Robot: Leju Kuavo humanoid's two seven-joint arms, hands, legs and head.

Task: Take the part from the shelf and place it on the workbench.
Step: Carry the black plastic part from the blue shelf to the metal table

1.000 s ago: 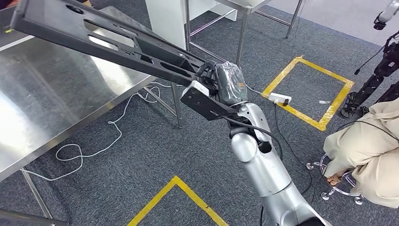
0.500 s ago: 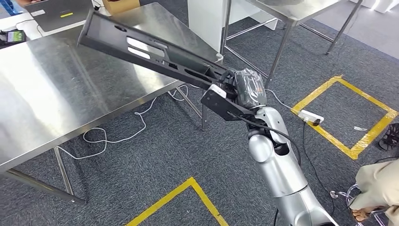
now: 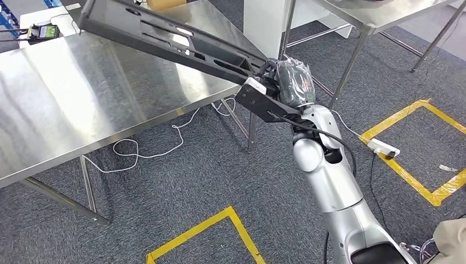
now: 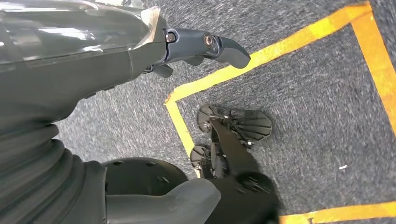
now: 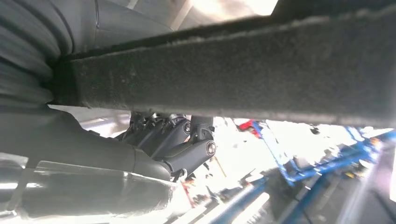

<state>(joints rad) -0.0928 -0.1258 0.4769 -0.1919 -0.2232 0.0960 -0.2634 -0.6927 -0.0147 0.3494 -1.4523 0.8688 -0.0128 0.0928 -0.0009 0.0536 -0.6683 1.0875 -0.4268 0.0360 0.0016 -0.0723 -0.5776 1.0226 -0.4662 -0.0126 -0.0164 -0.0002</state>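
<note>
The part (image 3: pixel 165 41) is a long, flat black panel with slots. My right hand (image 3: pixel 288 82) grips it at its near end, and it juts out to the upper left, raised above the steel workbench (image 3: pixel 66 104). Its far end hangs over the bench's back edge. In the right wrist view the part (image 5: pixel 261 70) crosses as a dark bar, with my fingers (image 5: pixel 187 140) curled beneath it. My left hand (image 4: pixel 140 46) hangs over the carpet, its fingers apart and holding nothing.
A second steel table (image 3: pixel 373 16) and a white cabinet (image 3: pixel 269 22) stand behind. A small device (image 3: pixel 41 32) lies on a white table behind the bench. A white cable (image 3: pixel 154 151), a power strip (image 3: pixel 384 147) and yellow tape squares (image 3: pixel 220 220) lie on the carpet. A person's beige clothing (image 3: pixel 453 239) shows at the lower right.
The camera has turned, so the whole scene has shifted right and more of the workbench shows. My right hand still grips the part, which now reaches further over the bench.
</note>
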